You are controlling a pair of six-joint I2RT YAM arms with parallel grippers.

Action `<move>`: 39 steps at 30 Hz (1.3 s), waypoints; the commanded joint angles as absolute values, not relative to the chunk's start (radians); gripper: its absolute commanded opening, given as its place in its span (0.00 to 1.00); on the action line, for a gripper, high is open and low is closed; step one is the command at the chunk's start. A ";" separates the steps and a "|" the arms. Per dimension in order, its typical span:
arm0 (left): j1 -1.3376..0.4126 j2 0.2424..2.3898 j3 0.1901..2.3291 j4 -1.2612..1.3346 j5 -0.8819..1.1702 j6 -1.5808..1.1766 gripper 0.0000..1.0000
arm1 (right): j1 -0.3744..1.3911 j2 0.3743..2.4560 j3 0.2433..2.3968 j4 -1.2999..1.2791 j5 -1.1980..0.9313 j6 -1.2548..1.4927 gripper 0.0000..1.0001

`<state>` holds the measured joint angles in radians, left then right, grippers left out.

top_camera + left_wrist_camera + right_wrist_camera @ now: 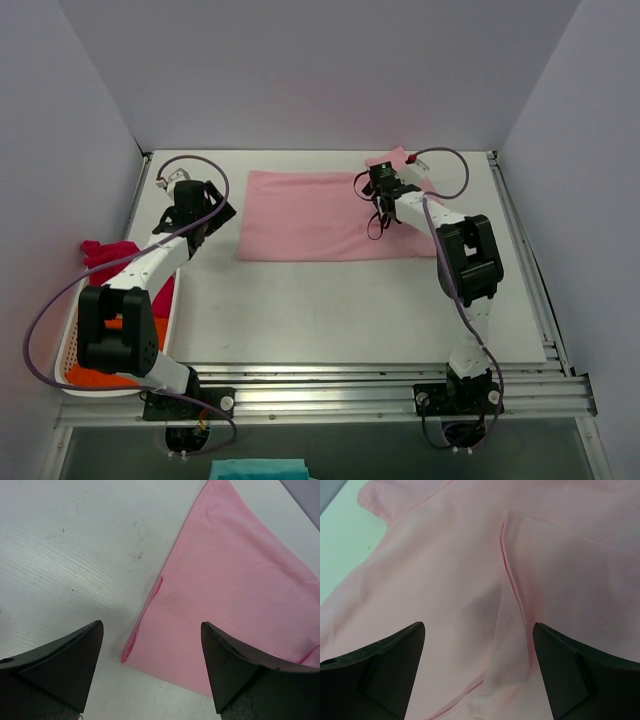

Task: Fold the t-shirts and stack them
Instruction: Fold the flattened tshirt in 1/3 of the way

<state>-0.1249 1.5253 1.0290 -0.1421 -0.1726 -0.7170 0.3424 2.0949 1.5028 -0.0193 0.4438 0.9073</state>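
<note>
The light pink t-shirt (320,215) lies flat in a folded rectangle at the back of the table, with one sleeve (392,158) poking out at its far right corner. My left gripper (215,220) hangs open just off the shirt's left edge. In the left wrist view the shirt's near corner (127,655) sits between the spread fingers (65,665). My right gripper (380,208) is open above the shirt's right part, over a raised fold (512,630) of pink cloth. A magenta-red t-shirt (105,255) and an orange t-shirt (95,378) sit in the basket.
A white basket (172,300) stands at the table's left edge beside the left arm. A teal cloth (258,468) shows below the near rail. Grey walls close in the table on the back and both sides.
</note>
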 commanded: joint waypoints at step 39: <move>-0.123 1.519 1.043 -0.120 -0.193 -0.698 0.88 | 0.337 2.135 1.479 0.044 0.477 0.923 0.85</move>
<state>-0.1249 1.5253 1.0290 -0.1417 -0.1795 -0.7166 0.3412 2.1078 1.4570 0.0494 0.4637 0.9100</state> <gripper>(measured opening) 0.880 0.852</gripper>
